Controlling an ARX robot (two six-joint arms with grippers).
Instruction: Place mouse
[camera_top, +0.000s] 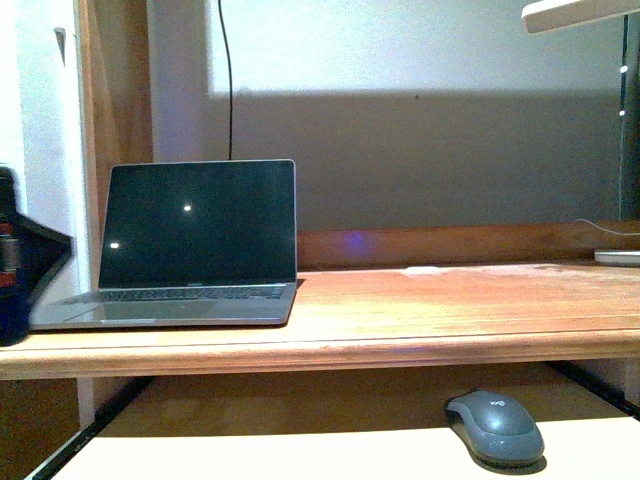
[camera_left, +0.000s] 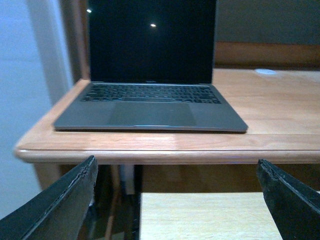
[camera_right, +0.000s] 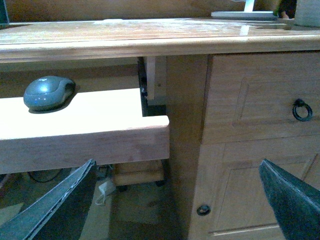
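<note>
The mouse (camera_top: 497, 427) is a small dark grey domed oval lying on the pale pull-out shelf (camera_top: 300, 455) below the desktop, right of centre. The right wrist view shows the mouse (camera_right: 47, 93) on that pull-out shelf (camera_right: 100, 125), well ahead of my right gripper (camera_right: 177, 200), which is open and empty. My left gripper (camera_left: 177, 200) is open too, with nothing between its fingers, facing the desk's front edge (camera_left: 165, 155) below the laptop (camera_left: 150, 107). Part of my left arm shows at the left edge of the front view.
An open laptop (camera_top: 185, 250) with a dark screen sits at the left of the wooden desktop (camera_top: 450, 305). A small flat white object (camera_top: 422, 270) lies further back. A drawer cabinet (camera_right: 255, 100) with a ring handle (camera_right: 302, 110) stands right of the shelf.
</note>
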